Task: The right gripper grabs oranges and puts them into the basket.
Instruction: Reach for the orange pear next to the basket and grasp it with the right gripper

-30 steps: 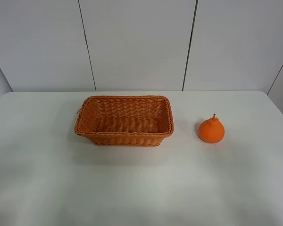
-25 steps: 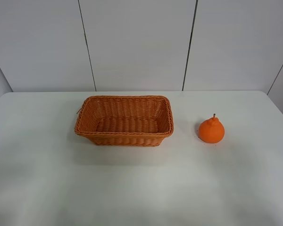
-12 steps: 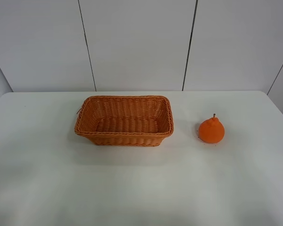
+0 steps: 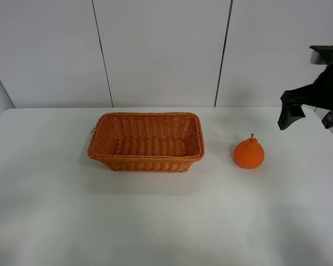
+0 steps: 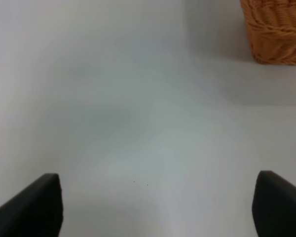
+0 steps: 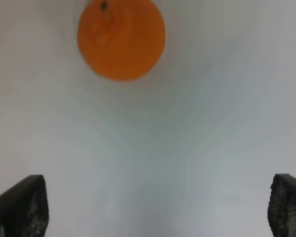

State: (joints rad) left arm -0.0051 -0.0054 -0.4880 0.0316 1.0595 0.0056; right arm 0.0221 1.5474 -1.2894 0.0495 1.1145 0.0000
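The orange (image 4: pixel 248 153) stands upright on the white table, to the right of the wicker basket (image 4: pixel 147 160), which holds nothing. My right gripper (image 4: pixel 312 117) is open and empty, up in the air at the right edge, above and to the right of the orange. In the right wrist view the orange (image 6: pixel 121 39) lies ahead of the wide-apart fingertips (image 6: pixel 19 207), well clear of them. My left gripper (image 5: pixel 158 207) is open and empty over bare table, with a corner of the basket (image 5: pixel 276 34) ahead of it. The left arm is out of the high view.
The white table (image 4: pixel 166 221) ends at a white panelled wall (image 4: pixel 161 50) behind the basket. Its right edge runs well to the right of the orange.
My right arm has come into the high view at the right edge, where nothing showed before. The orange and the basket have not moved.
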